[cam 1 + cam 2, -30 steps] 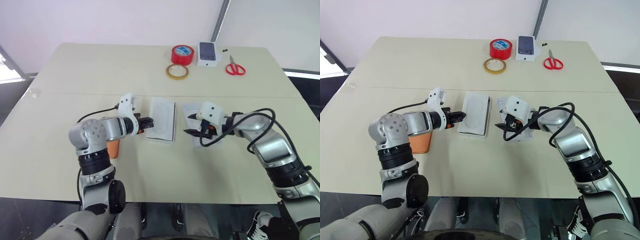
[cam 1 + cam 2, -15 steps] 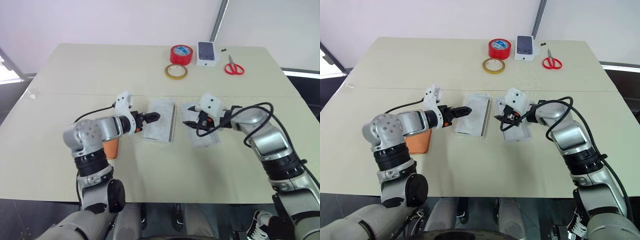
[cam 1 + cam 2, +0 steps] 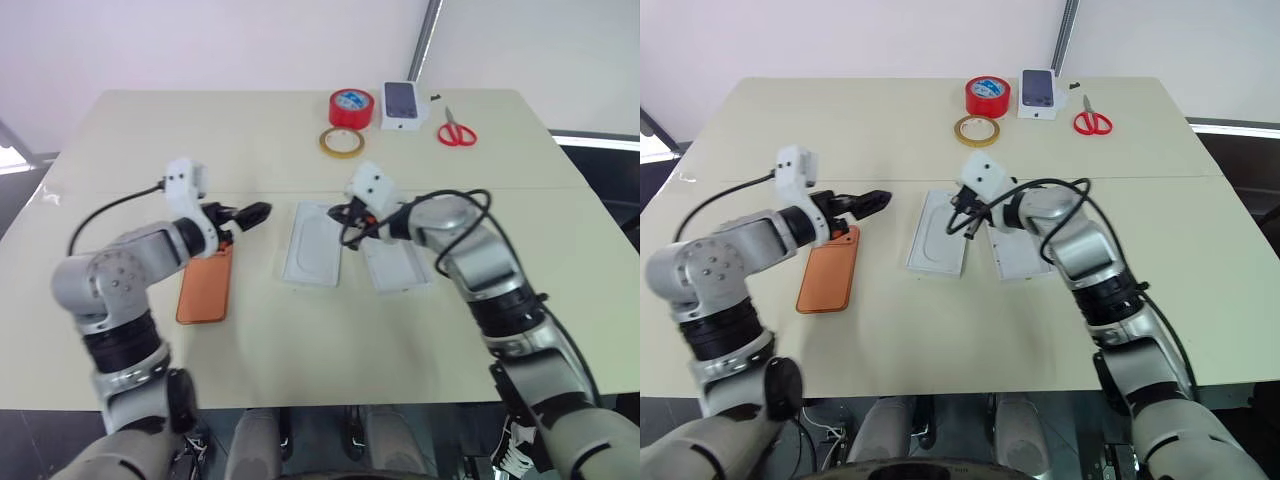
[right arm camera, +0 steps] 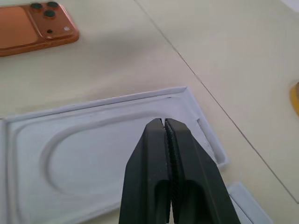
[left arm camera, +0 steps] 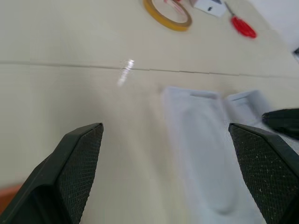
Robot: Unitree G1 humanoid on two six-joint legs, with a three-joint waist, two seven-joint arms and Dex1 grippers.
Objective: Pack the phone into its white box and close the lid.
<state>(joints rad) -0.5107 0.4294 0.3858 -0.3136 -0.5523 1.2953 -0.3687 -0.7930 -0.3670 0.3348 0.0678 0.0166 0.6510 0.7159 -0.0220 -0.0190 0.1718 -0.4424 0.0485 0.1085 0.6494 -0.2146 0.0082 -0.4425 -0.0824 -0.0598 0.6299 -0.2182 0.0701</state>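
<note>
The orange phone (image 3: 205,285) lies flat on the table, back up, with its lenses (image 4: 49,14) at one corner. To its right are two shallow white trays side by side; I cannot tell which is the box and which the lid. The middle tray (image 3: 315,248) has an oval outline on its inner face. The other tray (image 3: 398,270) is partly under my right arm. My left gripper (image 3: 255,212) hangs open above the table between the phone and the middle tray. My right gripper (image 3: 347,213) is shut and empty, just over the middle tray's far right corner (image 4: 187,93).
Along the table's far edge stand a red tape roll (image 3: 351,103), a yellow tape ring (image 3: 342,142), a small white carton with a phone picture (image 3: 400,103) and red scissors (image 3: 456,131). A seam (image 5: 70,65) crosses the table behind the trays.
The camera has shifted. My left gripper opened and drew away left from the middle tray's edge, uncovering the phone. My right gripper shut and moved left to that tray's far right corner.
</note>
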